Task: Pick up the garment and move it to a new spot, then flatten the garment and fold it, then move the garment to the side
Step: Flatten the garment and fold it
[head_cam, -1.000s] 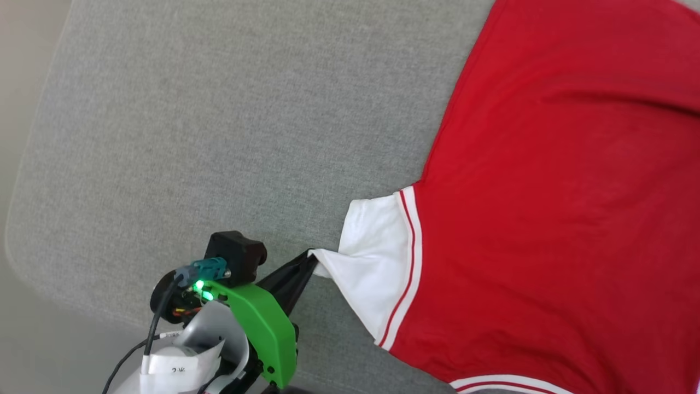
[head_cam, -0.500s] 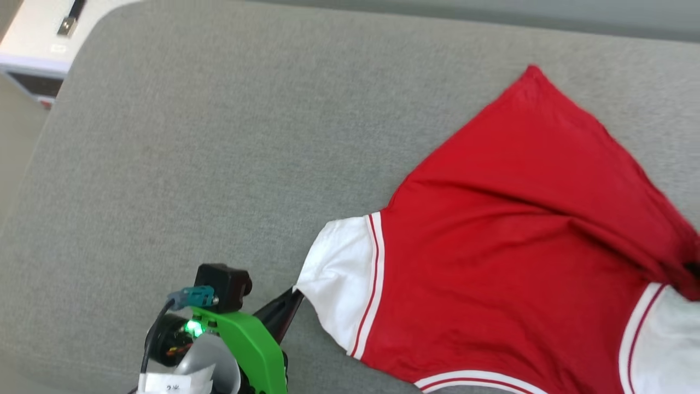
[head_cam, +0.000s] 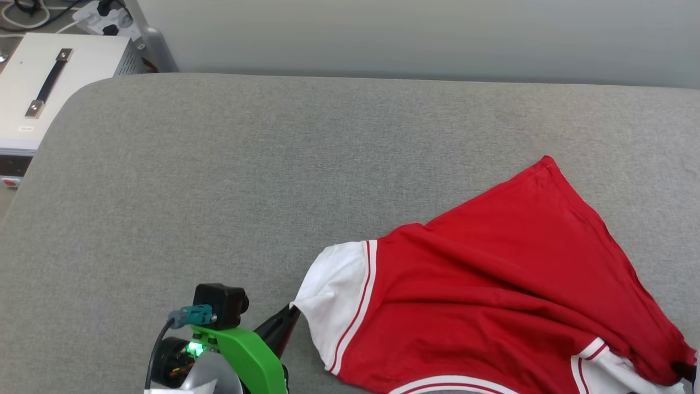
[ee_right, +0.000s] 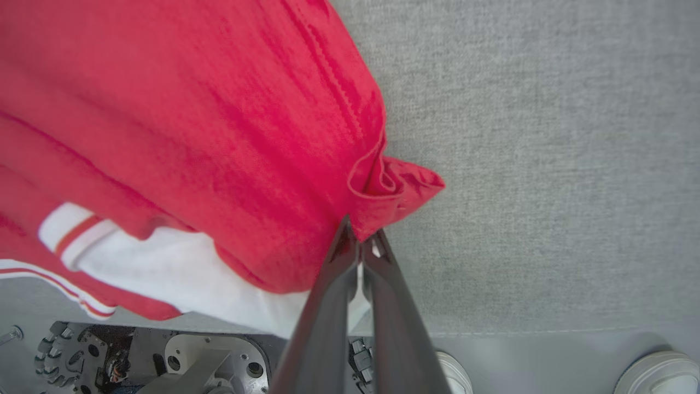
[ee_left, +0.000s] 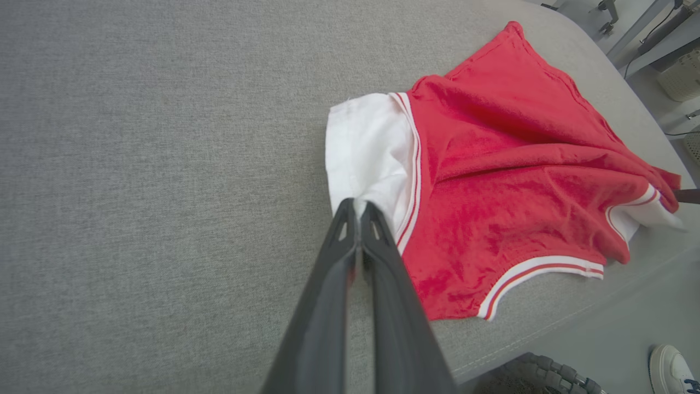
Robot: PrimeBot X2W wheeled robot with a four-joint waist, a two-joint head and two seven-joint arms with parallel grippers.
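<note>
The garment [head_cam: 492,295] lies on the grey padded table [head_cam: 273,180], plain red side up with slack folds; its chest print is hidden. My left gripper [head_cam: 292,313] is shut on the edge of the white sleeve [head_cam: 333,284] at the lower middle of the head view. The left wrist view shows the same pinch [ee_left: 358,205] on that white sleeve [ee_left: 366,148]. My right gripper [ee_right: 361,236] is shut on a bunched red corner of the garment [ee_right: 219,109], next to the other white sleeve [ee_right: 180,262]. Its dark tip [head_cam: 683,369] sits at the head view's right edge.
A white case with a handle [head_cam: 49,82] and a power strip [head_cam: 101,11] stand beyond the table's far left corner. The near table edge [ee_right: 547,328] runs below my right gripper, with the robot base [ee_right: 191,355] and a person's shoes [ee_right: 656,372] beneath.
The head camera has tilted up, so the far table edge, wall and white case have come into view. The garment looks slacker, with more folds. Both grippers keep their hold.
</note>
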